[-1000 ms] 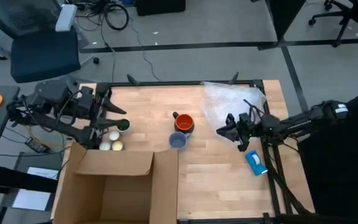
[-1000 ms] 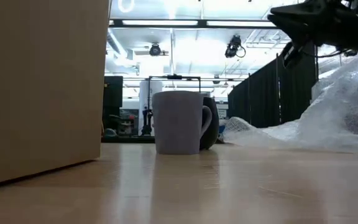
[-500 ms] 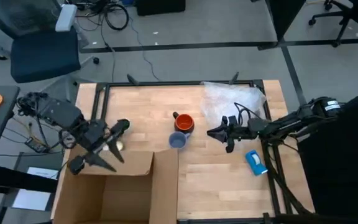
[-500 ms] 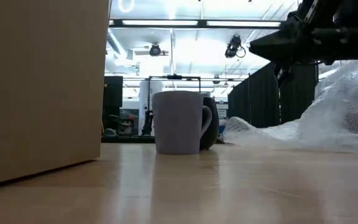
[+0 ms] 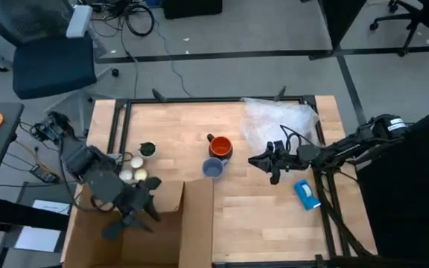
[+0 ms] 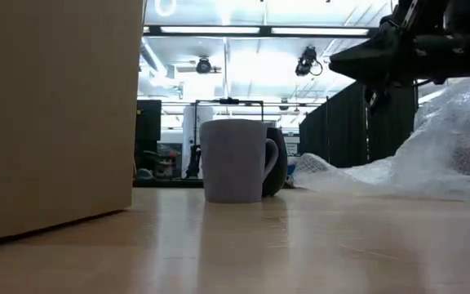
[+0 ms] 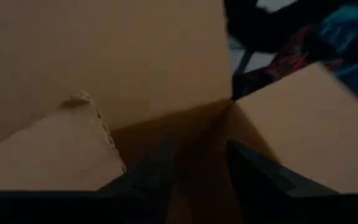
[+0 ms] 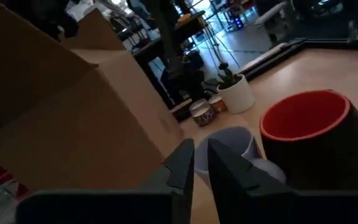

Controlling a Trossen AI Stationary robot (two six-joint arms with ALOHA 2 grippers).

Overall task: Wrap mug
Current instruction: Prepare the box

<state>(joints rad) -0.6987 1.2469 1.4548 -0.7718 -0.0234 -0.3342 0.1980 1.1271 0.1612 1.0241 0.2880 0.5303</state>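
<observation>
The orange-red mug (image 5: 220, 147) stands upright on the wooden table, its dark handle toward the far left; in the right wrist view the mug (image 8: 309, 137) is close ahead. In the low view it (image 6: 278, 160) shows dark behind a pale blue mug (image 6: 235, 161). My right gripper (image 5: 256, 161) hovers open, a little to the mug's right, pointing at it, and holds nothing. My left gripper (image 5: 134, 216) is open above the cardboard box (image 5: 136, 223), pointing down into it (image 7: 197, 177).
The pale blue mug (image 5: 212, 170) stands just in front of the orange-red one. Crumpled bubble wrap (image 5: 278, 123) lies at the far right. A blue object (image 5: 306, 193) lies near the right edge. Small pots (image 5: 134, 174) and a small plant (image 5: 147, 149) stand beyond the box.
My left gripper has swung from the table's far left, toward the near edge, past the small pots, and now points down into the box. My right gripper has gone left toward the mug and then stayed still.
</observation>
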